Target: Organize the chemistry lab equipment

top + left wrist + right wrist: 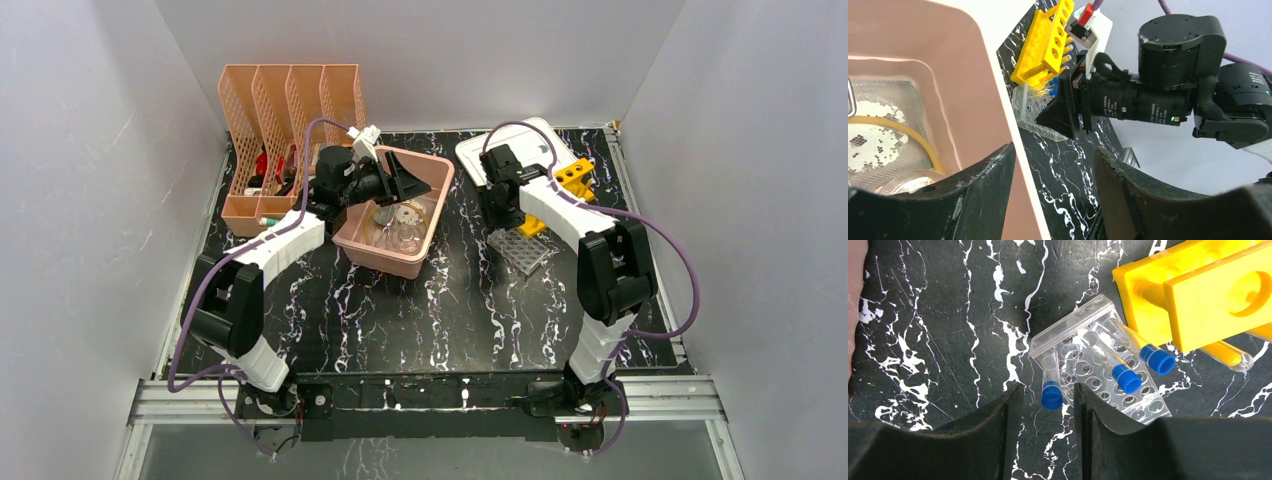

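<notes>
Black marble-patterned table (450,320) with white veins sits between plain white walls in the top view. At back left stands 1 peach mesh file holder (290,100) with 4 slots, red and dark items in the lower ends. Beside it is 1 pink tub (385,255), and 2 clear glass dishes (395,225) can be made out inside. 1 white lid (475,150) lies at back right, with 1 yellow rack (575,175) at its near edge and 1 clear rack (525,250) nearer the arms. The left gripper (415,185) hangs over the tub; the right gripper (500,218) points down beside the 2 racks.

From the left wrist, the left gripper (1053,155) has its 2 fingers spread, 1 on each side of the tub's wall (973,90), not pinching it. Inside the tub lie 1 yellow rubber tube (903,130) across 1 mesh pad (878,125). Beyond, the yellow rack (1045,45) tilts over the clear rack (1035,107), the right gripper (1063,112) just beside them.

From the right wrist, the right gripper (1048,387) is parted and holds nothing. 3 blue-capped tubes (1126,378) lie slanted on the clear rack (1083,327); 1 cap sits between the fingertips, touching neither. The yellow rack (1198,305) overlaps that rack's far corner, and 1 uncapped tube with yellow contents (1233,355) pokes out beneath it
</notes>
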Robot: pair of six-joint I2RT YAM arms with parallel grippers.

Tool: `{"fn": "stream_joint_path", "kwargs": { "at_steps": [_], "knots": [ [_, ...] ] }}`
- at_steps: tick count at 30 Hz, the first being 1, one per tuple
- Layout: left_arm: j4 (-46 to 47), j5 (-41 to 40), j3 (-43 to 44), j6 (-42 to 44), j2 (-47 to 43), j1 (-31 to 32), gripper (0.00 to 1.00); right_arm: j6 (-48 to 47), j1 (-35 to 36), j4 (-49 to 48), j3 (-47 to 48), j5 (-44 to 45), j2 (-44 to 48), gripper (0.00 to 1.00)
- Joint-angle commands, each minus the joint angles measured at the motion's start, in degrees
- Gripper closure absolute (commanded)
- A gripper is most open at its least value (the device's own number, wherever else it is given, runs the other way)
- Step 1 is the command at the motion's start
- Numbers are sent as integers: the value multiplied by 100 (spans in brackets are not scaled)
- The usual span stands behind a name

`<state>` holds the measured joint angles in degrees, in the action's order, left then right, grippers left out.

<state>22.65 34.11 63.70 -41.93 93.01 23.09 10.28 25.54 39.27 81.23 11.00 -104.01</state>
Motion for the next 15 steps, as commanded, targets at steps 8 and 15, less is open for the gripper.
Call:
{"fn": "stream_joint_path", "kwargs": {
  "at_steps": [8, 15],
  "knots": [
    [46, 97, -24, 80, -233, 16, 43, -26, 22, 105, 621, 445, 712, 49],
    [-7, 116, -8, 136, -347, 11, 43, 417, -206, -209, 151, 1144, 1020, 69]
  ]
}}
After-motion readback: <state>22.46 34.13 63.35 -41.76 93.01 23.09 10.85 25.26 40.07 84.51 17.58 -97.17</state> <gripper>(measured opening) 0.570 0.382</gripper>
